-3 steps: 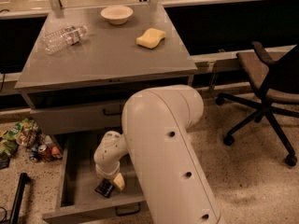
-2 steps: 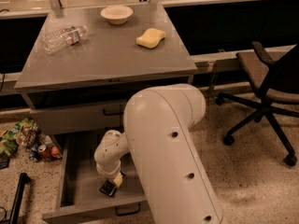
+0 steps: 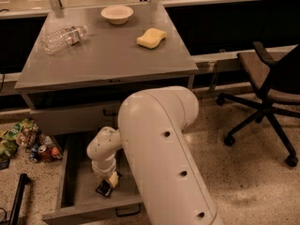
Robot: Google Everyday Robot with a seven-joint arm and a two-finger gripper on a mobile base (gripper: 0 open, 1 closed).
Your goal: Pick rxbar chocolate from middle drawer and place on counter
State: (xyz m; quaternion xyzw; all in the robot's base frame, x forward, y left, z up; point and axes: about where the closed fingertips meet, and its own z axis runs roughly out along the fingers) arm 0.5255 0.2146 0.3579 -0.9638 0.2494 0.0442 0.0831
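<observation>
The middle drawer (image 3: 70, 191) is pulled open at the lower left, a grey box with a small black handle on its front. My gripper (image 3: 108, 182) reaches down into it, at the end of the white arm. The rxbar chocolate (image 3: 103, 188), a small black bar, lies on the drawer floor right at the gripper's tip, partly hidden by it. The counter (image 3: 108, 55) is the grey cabinet top above the drawer.
On the counter are a clear plastic bottle (image 3: 63, 37) lying on its side, a white bowl (image 3: 117, 14) and a yellow sponge (image 3: 151, 37). Snack bags and cans (image 3: 26, 139) lie on the floor at the left. An office chair (image 3: 267, 88) stands at the right.
The arm has moved only slightly; the gripper stays low in the drawer over the black bar.
</observation>
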